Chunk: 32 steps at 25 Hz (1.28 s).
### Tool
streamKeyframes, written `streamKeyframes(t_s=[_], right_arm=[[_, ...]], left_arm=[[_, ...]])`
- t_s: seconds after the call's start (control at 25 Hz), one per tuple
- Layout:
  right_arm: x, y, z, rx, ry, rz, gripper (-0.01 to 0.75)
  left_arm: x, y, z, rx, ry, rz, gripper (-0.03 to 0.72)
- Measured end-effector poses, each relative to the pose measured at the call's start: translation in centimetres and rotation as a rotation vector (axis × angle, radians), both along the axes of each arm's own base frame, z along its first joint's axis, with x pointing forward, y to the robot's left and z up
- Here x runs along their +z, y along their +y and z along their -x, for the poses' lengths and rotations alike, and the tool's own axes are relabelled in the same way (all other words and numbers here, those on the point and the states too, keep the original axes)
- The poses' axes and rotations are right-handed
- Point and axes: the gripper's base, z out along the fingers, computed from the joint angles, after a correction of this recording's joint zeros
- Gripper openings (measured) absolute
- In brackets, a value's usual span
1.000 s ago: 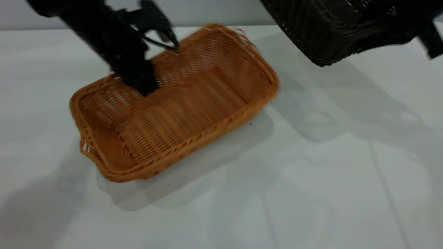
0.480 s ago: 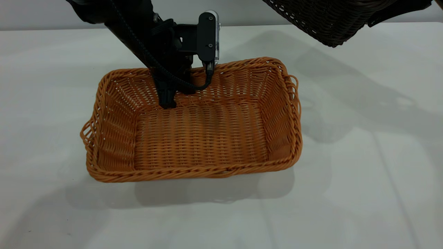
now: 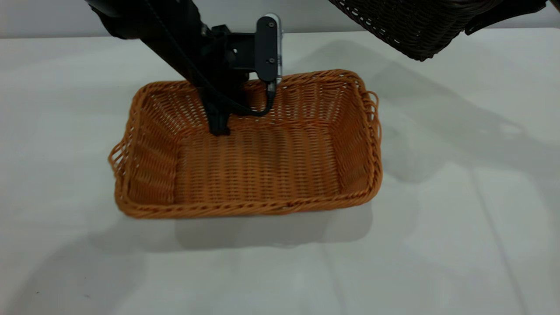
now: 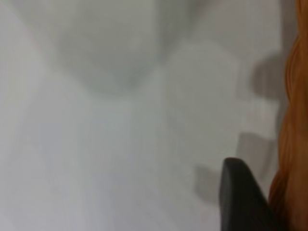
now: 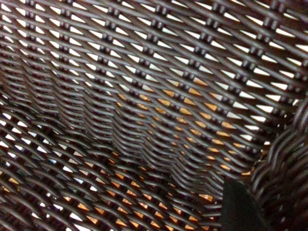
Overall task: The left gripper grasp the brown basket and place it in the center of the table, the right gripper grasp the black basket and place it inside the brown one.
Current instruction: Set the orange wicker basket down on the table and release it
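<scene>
The brown basket (image 3: pixel 258 170) sits flat on the table (image 3: pixel 437 227), near its middle. My left gripper (image 3: pixel 218 124) is opening on the basket's far long wall, with one finger reaching down inside. In the left wrist view the other finger (image 4: pixel 240 202) shows outside the braided rim (image 4: pixel 291 144). The black basket (image 3: pixel 411 26) hangs tilted in the air at the top right, above and behind the brown one. My right gripper holds it by its wall. In the right wrist view one finger (image 5: pixel 240 207) lies inside the dark weave (image 5: pixel 144 96), and orange shows through the gaps.
The white-edged bracket (image 3: pixel 269 46) and looped cable of the left arm hang over the brown basket's far rim. Bare table lies in front of and to the right of the basket.
One second ago the brown basket was tilted and swinging; now it lies flat and square to the table. In the last half second it shifted slightly right. The black basket stays aloft.
</scene>
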Motion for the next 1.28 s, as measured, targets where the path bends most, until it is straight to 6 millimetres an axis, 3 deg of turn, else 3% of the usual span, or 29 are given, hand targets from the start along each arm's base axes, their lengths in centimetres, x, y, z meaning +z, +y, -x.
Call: streamKeyframes(t_s=[0.2,0.32,0.6,0.84,1.28], right_arm=[[0.5,0.1,-0.2,0.016,-0.009,-0.008,0.197],[1.7,-0.1,-1.0,0.02,-0.05,-0.01,0.197],[4.2,-1.6,-2.4,0.003,-0.111,-0.027,0.197],[4.2,-3.0,-2.1,0.001,-0.079,-0.033,0.197],[4.2,-3.1,-2.0,0.018,-0.084,-0.032,0.197]], left_arm=[[0.4,-1.1,-0.3,-0.013,-0.117,0.019,0.404],[0.5,-1.4,-0.4,-0.014,-0.148,0.026,0.449],[0.7,-2.1,-0.1,-0.031,-0.169,0.031,0.463],[0.9,-2.5,-0.1,-0.031,-0.197,0.043,0.463],[1.1,-2.6,-0.3,0.122,-0.172,0.162,0.467]])
